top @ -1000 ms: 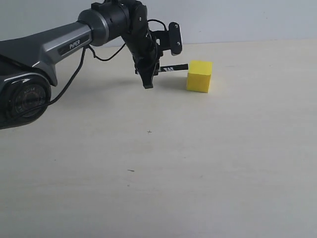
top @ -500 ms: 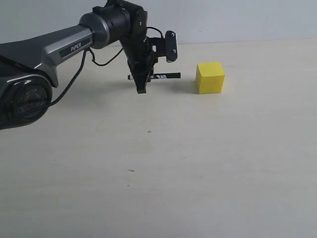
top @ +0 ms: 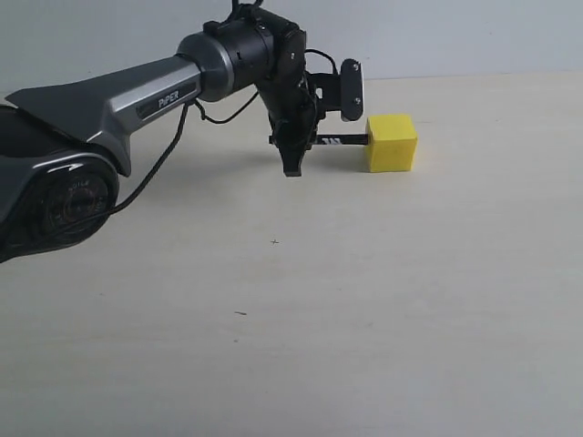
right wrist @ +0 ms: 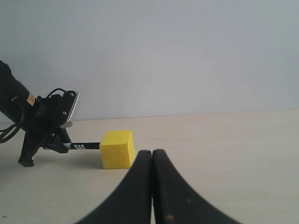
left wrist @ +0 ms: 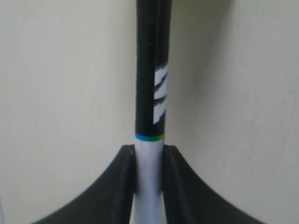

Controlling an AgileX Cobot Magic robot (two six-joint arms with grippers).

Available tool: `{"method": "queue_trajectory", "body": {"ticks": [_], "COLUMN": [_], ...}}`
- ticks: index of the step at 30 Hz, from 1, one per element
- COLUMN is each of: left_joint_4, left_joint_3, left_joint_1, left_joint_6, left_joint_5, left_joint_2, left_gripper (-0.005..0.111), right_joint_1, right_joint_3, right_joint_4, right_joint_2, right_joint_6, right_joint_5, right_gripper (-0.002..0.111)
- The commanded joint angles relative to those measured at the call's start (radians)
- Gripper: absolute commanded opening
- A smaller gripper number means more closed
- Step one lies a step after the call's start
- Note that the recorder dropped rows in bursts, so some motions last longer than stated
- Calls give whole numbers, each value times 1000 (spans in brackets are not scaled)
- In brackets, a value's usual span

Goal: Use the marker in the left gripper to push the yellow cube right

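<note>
A pale beige table carries 1 yellow cube resting flat on it.

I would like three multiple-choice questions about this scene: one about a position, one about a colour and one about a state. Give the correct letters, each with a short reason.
1. In the exterior view, where is the yellow cube relative to the marker?
A. At the marker's right end
B. At the marker's left end
C. On top of the marker

2. What colour is the marker where the left gripper clamps it?
A. Yellow
B. Red
C. White

3. How is the right gripper?
A. Wide open
B. Shut and empty
C. Shut on the cube

Answers:
1 A: the marker's tip reaches the cube's left face.
2 C: the white barrel sits between the jaws in the left wrist view.
3 B: its jaws meet with nothing between them.
</note>
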Motion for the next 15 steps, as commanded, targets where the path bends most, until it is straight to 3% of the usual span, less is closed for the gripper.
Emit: {"method": "queue_trajectory", "body": {"ticks": [1,7,12,15], "left_joint_4": [18,23,37,102], "left_joint_3": [-6,-6,-6,-6], "left_joint_1": [2,5,12,12], "left_joint_6": [-20,-22,-26,-111], "left_joint_5": [-2,0,95,102], "left_joint_2": [-6,-6,-11,-11], "left_gripper": [0,0,0,0], "right_joint_1": [-1,-1,-1,-1], "right_joint_3": [4,4,4,4], "right_joint_4": [0,0,0,0], "right_joint_2": [-5,-5,-5,-5], "right_joint_6": [-1,-1,-3,-3], "right_joint_5": [-5,-5,-5,-5], "right_gripper": [0,0,0,0]}}
